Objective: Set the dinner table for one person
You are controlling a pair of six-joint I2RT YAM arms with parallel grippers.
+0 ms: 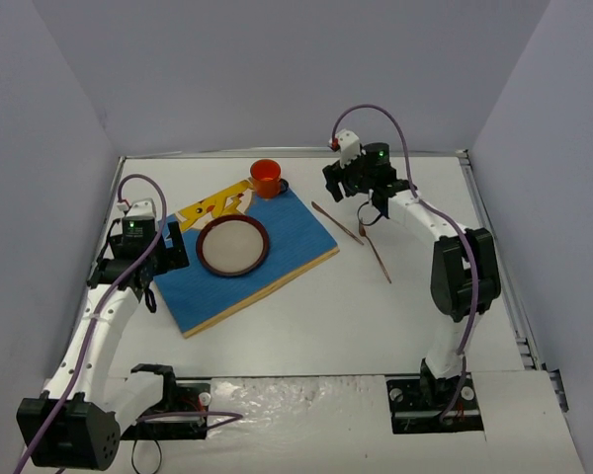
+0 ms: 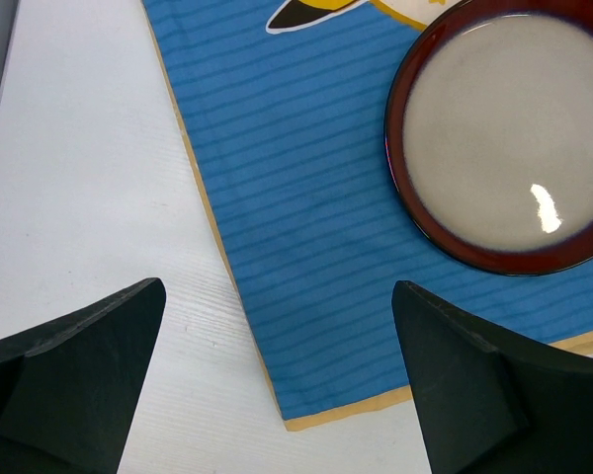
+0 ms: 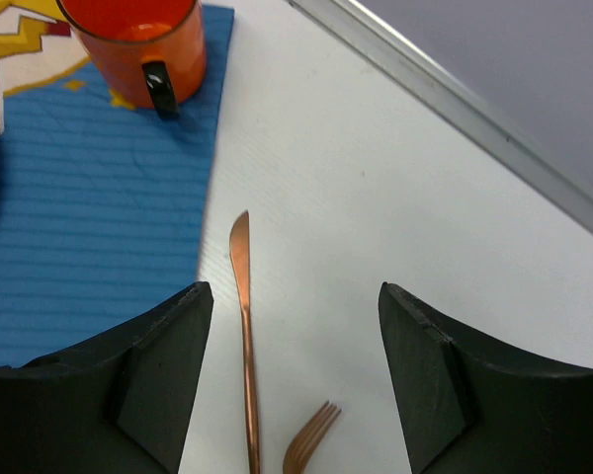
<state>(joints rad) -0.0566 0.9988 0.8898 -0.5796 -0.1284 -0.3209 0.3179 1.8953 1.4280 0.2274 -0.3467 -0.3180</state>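
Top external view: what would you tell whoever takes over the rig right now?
Left gripper: open, empty, above the mat's near-left edge.
Right gripper: open, empty, above the knife and fork.
Where things are: the mat lies askew on the table. The plate is on the mat, and the cup is on its far corner. The knife and fork lie on bare table right of the mat, at different angles.
Done: mat, plate and cup appear placed.
Left: knife and fork not yet set beside the plate, probably a job for the right arm.
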